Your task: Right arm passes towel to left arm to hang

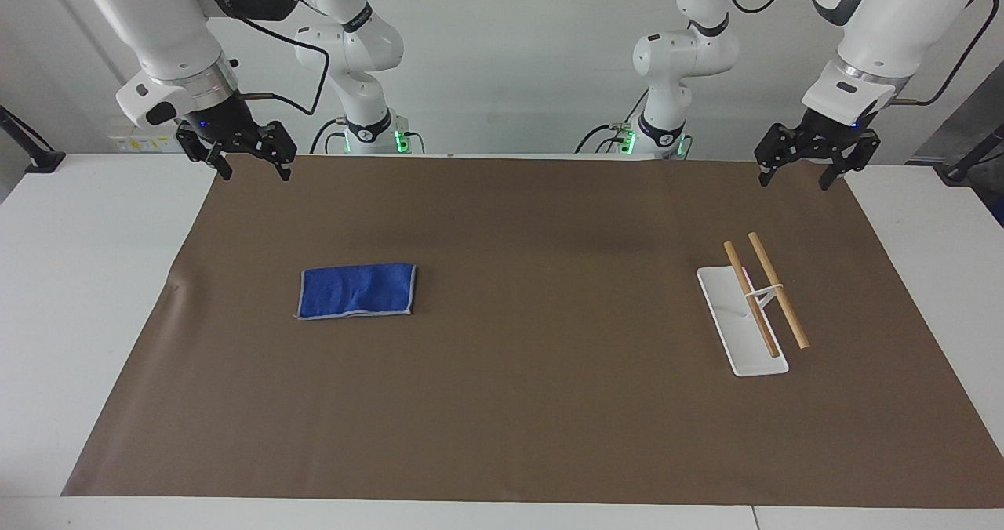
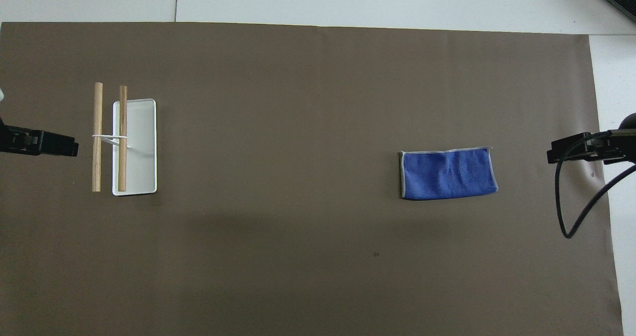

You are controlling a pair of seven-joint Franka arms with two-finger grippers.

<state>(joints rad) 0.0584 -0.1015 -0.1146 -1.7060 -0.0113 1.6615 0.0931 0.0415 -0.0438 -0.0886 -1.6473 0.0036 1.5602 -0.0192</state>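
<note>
Both arms wait raised. The right hand (image 1: 251, 171) and the left hand (image 1: 794, 179) hang with fingers spread apart, pointing down, each holding nothing.

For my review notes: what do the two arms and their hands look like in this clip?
The right arm and left arm look alike: glossy white rounded segments with dark joint sections and a silver ring at the wrist. Each ends in a black two-finger hand, right hand and left hand, and a black cable loops along each arm.

Towel (image 1: 357, 290) flat on mat (image 1: 518, 404), toward right arm's end of desk (image 1: 86, 295). Rack (image 1: 751, 310) on mat toward left arm's end, well apart from towel.
</note>
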